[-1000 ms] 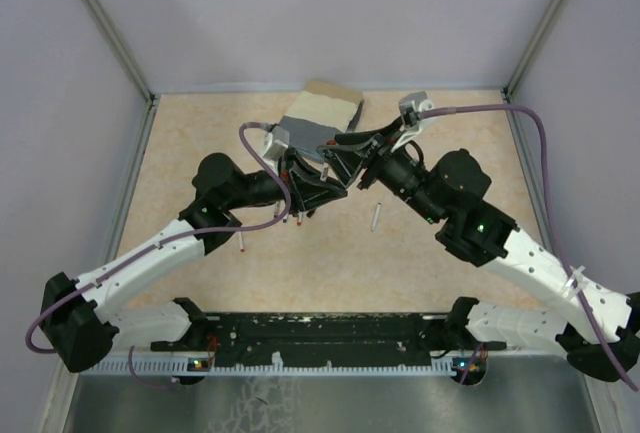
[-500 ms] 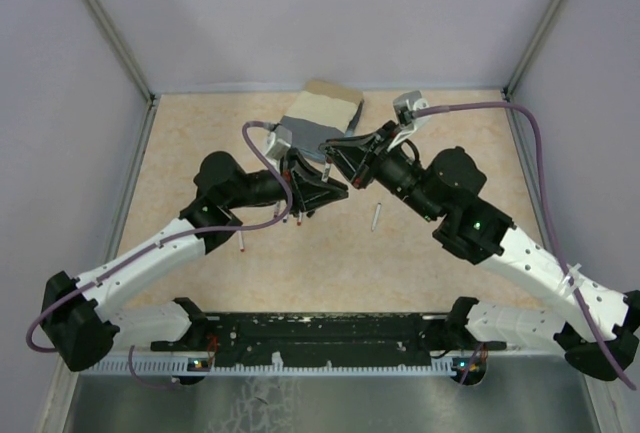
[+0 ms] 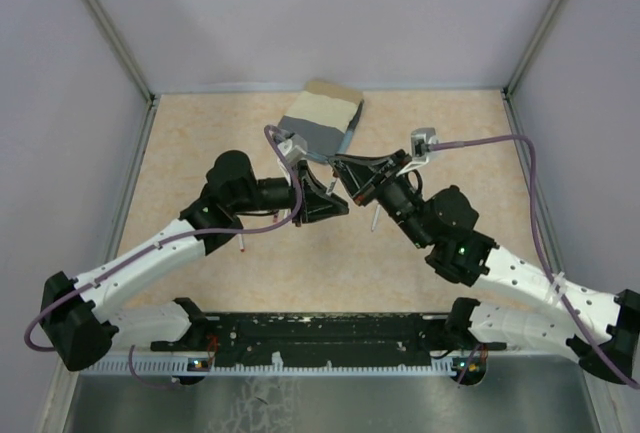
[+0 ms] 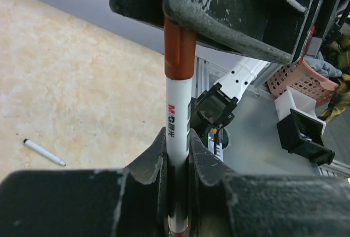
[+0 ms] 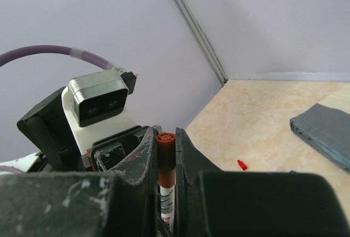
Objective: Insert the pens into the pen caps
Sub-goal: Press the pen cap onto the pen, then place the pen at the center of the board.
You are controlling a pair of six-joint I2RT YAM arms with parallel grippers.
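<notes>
My left claw (image 4: 176,145) clenches the white pen (image 4: 179,105), which runs from between its tips toward twelve o'clock, where my right claw (image 5: 164,134) pinches the brown-red cap (image 5: 165,150) seated on the pen's far end, above the table (image 4: 82,84).

The pen (image 4: 179,133) had a smooth, glossy white plastic barrel, and its brown-red cap (image 4: 179,51) looked a duller plastic. The fingers (image 5: 82,204) of the right gripper (image 5: 165,144) were matt black, scuffed whitish. The table (image 3: 200,153) looked smooth, marbled beige, and the folded cloth (image 3: 320,118) soft and matt.
</notes>
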